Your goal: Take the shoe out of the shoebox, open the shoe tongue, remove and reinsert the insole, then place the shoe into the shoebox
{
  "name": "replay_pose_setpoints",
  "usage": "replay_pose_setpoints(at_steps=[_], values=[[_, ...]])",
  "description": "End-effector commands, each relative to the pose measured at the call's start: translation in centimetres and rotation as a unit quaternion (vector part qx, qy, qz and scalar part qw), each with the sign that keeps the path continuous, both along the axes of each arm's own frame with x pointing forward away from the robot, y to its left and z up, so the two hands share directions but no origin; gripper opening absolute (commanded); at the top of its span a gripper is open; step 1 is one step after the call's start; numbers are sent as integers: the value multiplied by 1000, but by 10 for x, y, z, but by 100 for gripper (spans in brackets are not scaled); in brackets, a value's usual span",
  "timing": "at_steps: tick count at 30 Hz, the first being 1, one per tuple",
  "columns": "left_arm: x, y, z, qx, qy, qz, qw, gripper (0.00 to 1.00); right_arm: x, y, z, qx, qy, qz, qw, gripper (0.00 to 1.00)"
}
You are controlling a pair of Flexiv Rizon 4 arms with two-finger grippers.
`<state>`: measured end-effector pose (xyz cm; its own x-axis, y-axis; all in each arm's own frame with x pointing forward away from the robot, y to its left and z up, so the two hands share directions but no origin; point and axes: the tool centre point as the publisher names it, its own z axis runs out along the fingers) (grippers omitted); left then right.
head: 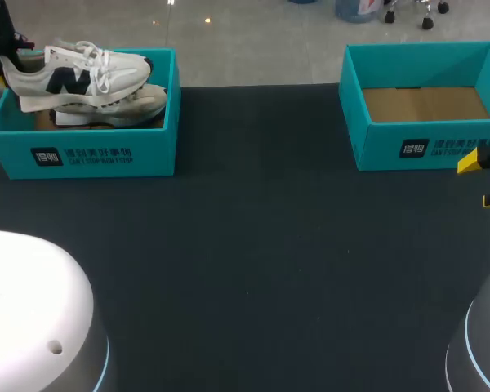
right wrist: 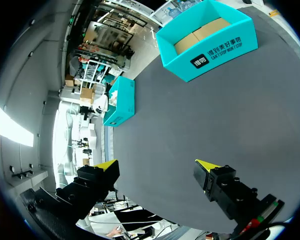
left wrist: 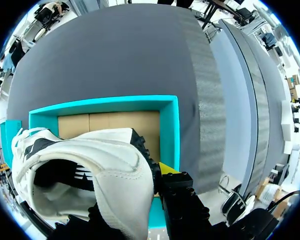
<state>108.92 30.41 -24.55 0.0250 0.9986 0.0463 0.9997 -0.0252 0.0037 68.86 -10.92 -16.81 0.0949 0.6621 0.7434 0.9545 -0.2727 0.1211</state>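
A white sneaker (head: 82, 69) with a dark side logo hangs tilted over the left teal shoebox (head: 82, 155), its toe toward the box's right wall. My left gripper (head: 2, 55) is shut on its heel at the box's left end. In the left wrist view the sneaker (left wrist: 90, 165) fills the space ahead of the left gripper (left wrist: 140, 192), one yellow fingertip (left wrist: 166, 168) showing beside the heel, above the box's cardboard floor (left wrist: 110, 121). A second pale shoe (head: 143, 102) lies in the box beneath it. My right gripper (head: 485, 180) (right wrist: 156, 165) stands open and empty at the table's right edge.
A second teal shoebox (head: 425, 147) (right wrist: 210, 50) with a bare cardboard bottom stands at the back right, just behind the right gripper. The dark tabletop (head: 253, 245) stretches between the two boxes. The robot's white bases fill the near corners.
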Motion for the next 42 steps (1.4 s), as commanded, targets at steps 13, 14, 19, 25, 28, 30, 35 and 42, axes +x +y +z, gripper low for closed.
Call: replay_pose_setpoints(at_steps=[13, 14, 19, 25, 28, 30, 35, 42], values=[[-10, 2, 39, 21, -12, -2, 1000, 0, -2, 0, 0, -1, 0, -1, 1000, 100], [-10, 2, 39, 21, -12, -2, 1000, 0, -2, 0, 0, -1, 0, -1, 1000, 100], [-10, 2, 39, 21, -12, -2, 1000, 0, -2, 0, 0, -1, 0, -1, 1000, 100], [-10, 2, 39, 21, -12, -2, 1000, 0, -2, 0, 0, -1, 0, -1, 1000, 100], [-10, 2, 39, 21, -12, -2, 1000, 0, -2, 0, 0, -1, 0, -1, 1000, 100], [-10, 2, 39, 21, -12, -2, 1000, 0, -2, 0, 0, -1, 0, -1, 1000, 100], [-10, 2, 39, 21, -12, -2, 1000, 0, -2, 0, 0, -1, 0, -1, 1000, 100], [-40, -24, 51, 41, -16, -12, 999, 0, -2, 0, 0, -1, 0, -1, 1000, 100]])
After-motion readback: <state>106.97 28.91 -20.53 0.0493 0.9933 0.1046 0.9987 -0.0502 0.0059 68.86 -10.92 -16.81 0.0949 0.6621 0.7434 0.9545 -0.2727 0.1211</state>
